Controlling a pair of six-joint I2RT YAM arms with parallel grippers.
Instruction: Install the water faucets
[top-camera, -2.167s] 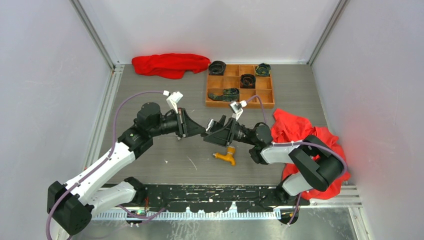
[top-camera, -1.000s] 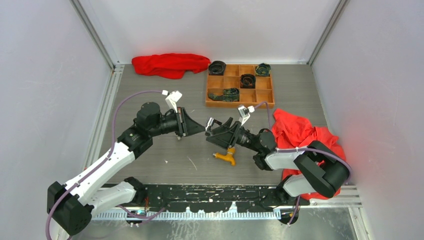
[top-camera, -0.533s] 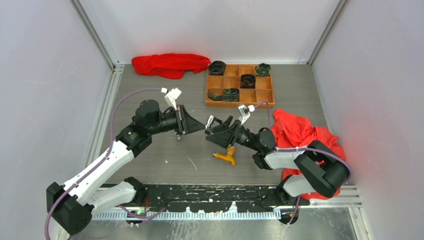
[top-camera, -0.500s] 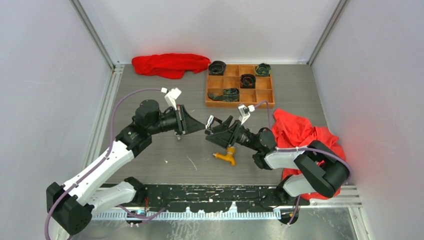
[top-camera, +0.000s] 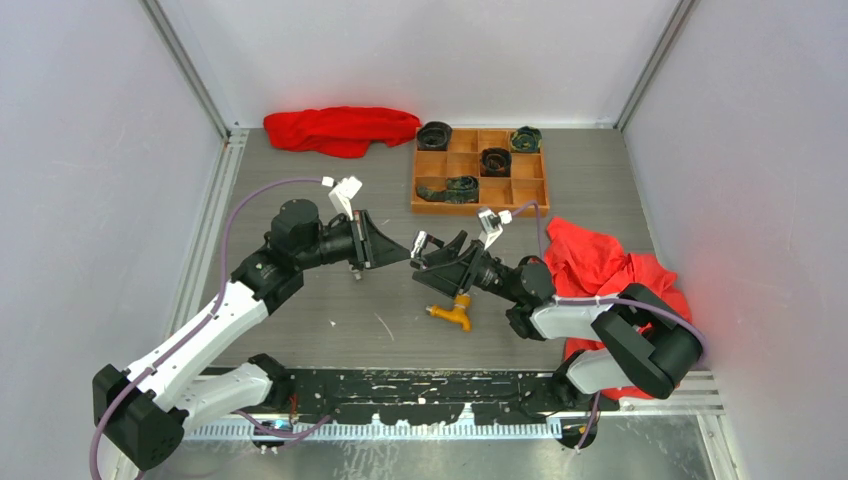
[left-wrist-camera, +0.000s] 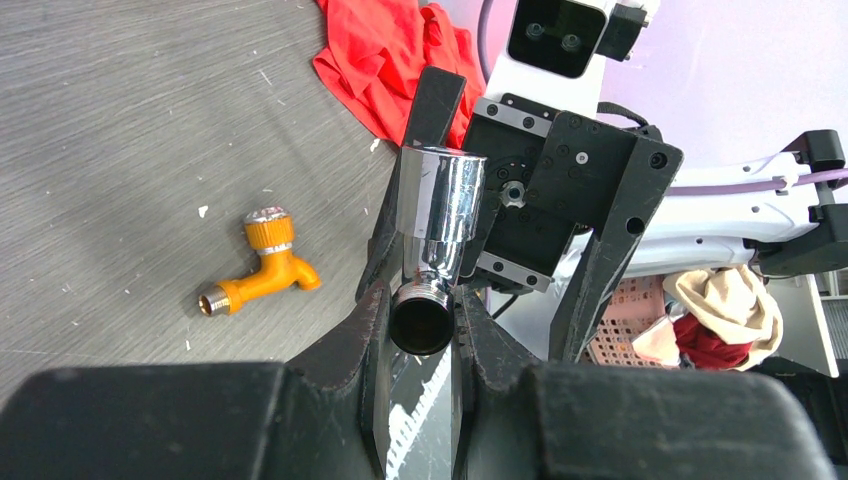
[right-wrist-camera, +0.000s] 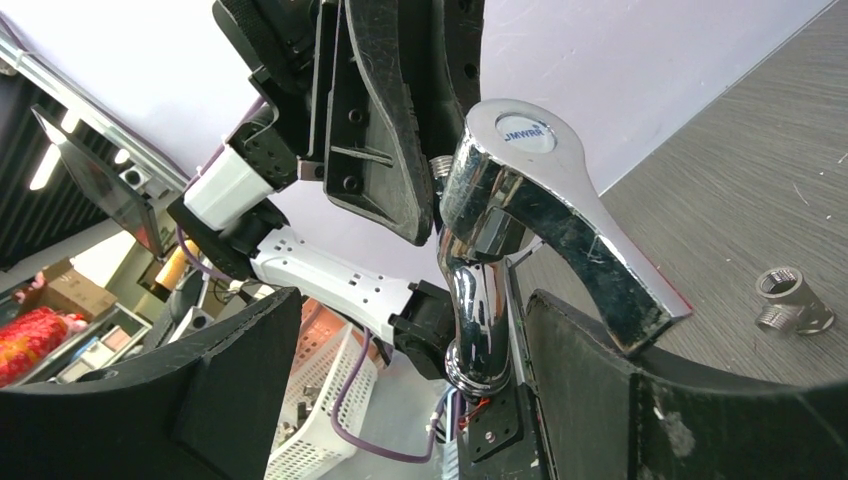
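**A:** What is seen at the left of the table (top-camera: 300, 320)?

**B:** A red cloth (top-camera: 340, 130) is laid along the far left edge; nearer, the left arm is stretched towards the middle; the left gripper (top-camera: 405, 256) is clamped tight on the threaded end of the silver faucet (left-wrist-camera: 437, 215); the faucet is held up off the table, with its chrome body pointed at the right arm.

**A:** What is found in the middle?

**B:** The right gripper (top-camera: 427, 262) is brought up against the left one; its fingers (right-wrist-camera: 230, 400) are spread wide, one on either side of the silver faucet; a clear gap is seen beside the chrome, so nothing is gripped by it. The orange faucet (top-camera: 450, 312) is laid on its side on the table, on the near side of the right gripper; it is touched by neither arm. A small grey metal fitting (right-wrist-camera: 790, 300) is seen on the table in the right wrist view.

**A:** And further right?

**B:** A wooden tray (top-camera: 480, 209) with compartments is set at the far side; dark rolled items (top-camera: 495, 160) are kept in several compartments. A second red cloth (top-camera: 600, 265) is heaped at the right, beside the right arm.
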